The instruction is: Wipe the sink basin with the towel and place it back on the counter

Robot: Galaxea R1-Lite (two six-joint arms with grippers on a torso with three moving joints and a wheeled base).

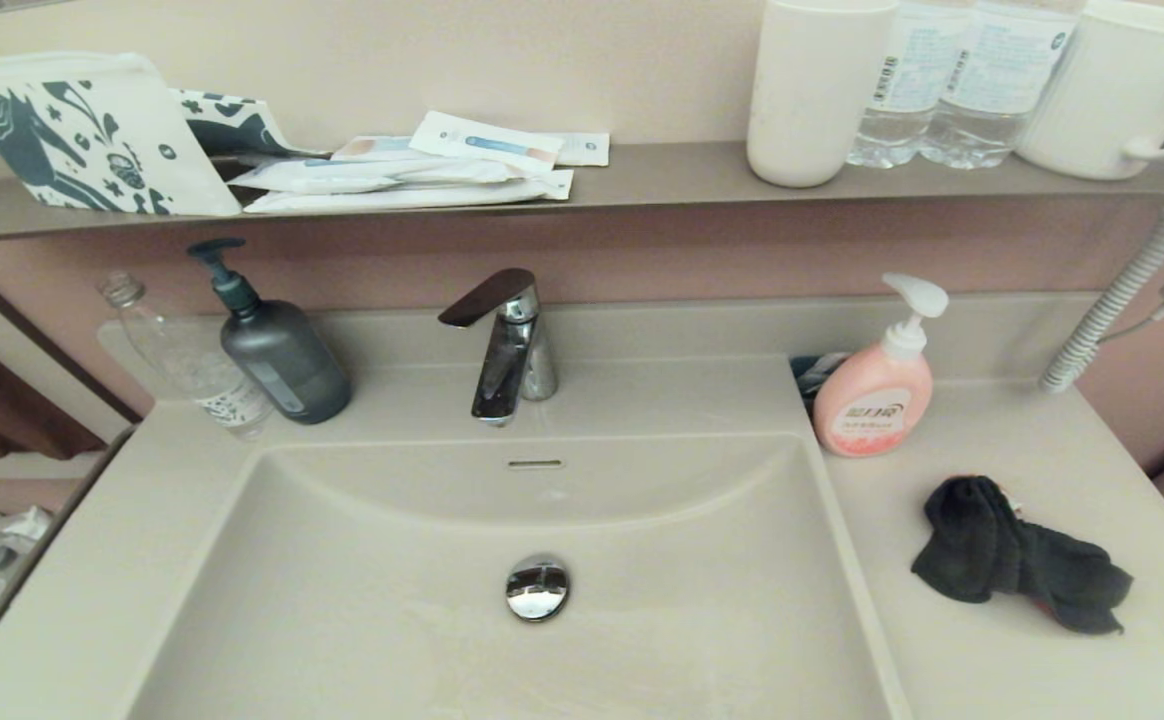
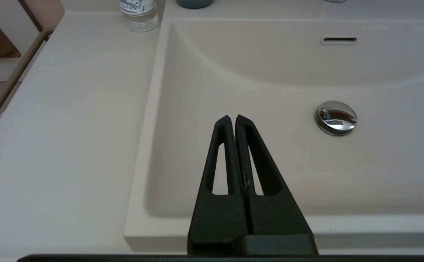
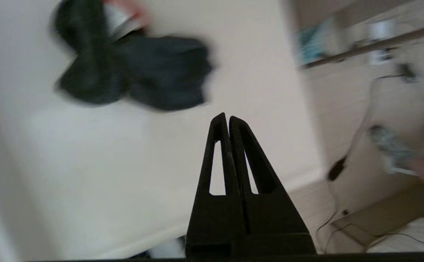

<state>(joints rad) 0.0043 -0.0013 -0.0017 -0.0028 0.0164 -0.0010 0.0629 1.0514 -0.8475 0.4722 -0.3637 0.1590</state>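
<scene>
The dark charcoal towel (image 1: 1020, 555) lies crumpled on the beige counter (image 1: 1002, 660) to the right of the sink basin (image 1: 392, 620), in front of the pink soap bottle (image 1: 874, 395). The basin holds a chrome drain plug (image 1: 537, 587) and an overflow slot (image 1: 535, 464). Neither arm shows in the head view. In the right wrist view my right gripper (image 3: 226, 117) is shut and empty above the counter (image 3: 124, 163), short of the towel (image 3: 135, 72). In the left wrist view my left gripper (image 2: 232, 119) is shut and empty over the basin's (image 2: 277, 171) near left part, left of the drain plug (image 2: 336, 117).
A chrome faucet (image 1: 504, 345) stands behind the basin, with a grey pump bottle (image 1: 277, 350) and a clear bottle (image 1: 187, 360) at the back left. The wall shelf (image 1: 642, 180) carries a patterned pouch, sachets, a white cup, water bottles and a mug. A coiled hose (image 1: 1112, 305) hangs at the right.
</scene>
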